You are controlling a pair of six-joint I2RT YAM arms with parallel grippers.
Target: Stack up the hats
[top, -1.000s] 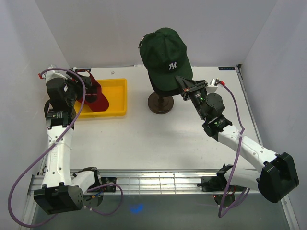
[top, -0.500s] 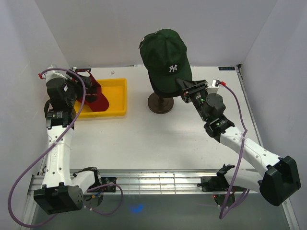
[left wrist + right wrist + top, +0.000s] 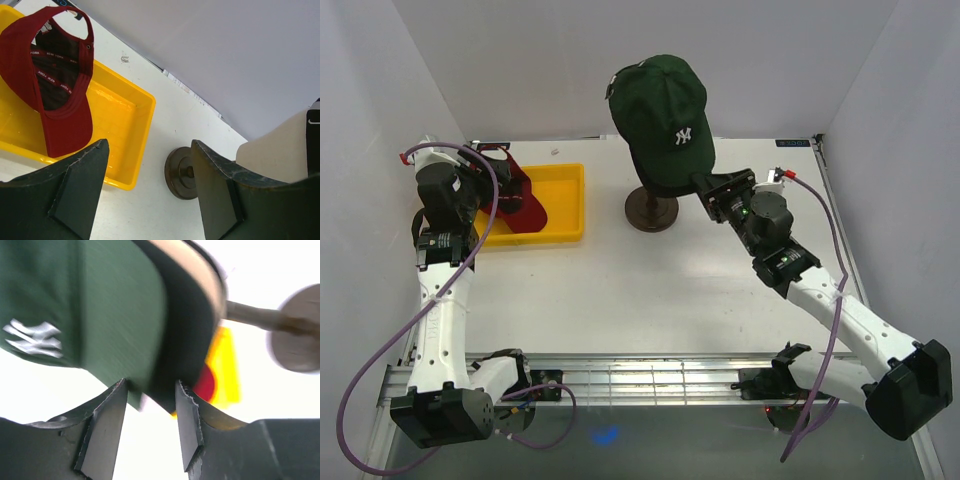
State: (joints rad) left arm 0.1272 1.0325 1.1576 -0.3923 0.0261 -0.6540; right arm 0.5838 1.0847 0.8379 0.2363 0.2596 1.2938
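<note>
Right end effector (image 3: 150, 387): spread, its fingers straddling the brim edge of the dark green hat (image 3: 660, 105), which sits on the mannequin head (image 3: 272, 145).
Left end effector (image 3: 148, 143): spread and empty, above the yellow tray (image 3: 117, 125) that holds the red hat (image 3: 67, 125).
Doing it well: I'd open fully, then back off the brim gently so the stand (image 3: 651, 212) doesn't tip.
View difference: only the right wrist shows the brim between the fingers.

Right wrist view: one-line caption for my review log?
Right gripper, jaws apart, straddles the brim of the dark green cap worn by the mannequin head; yellow tray behind.
</note>
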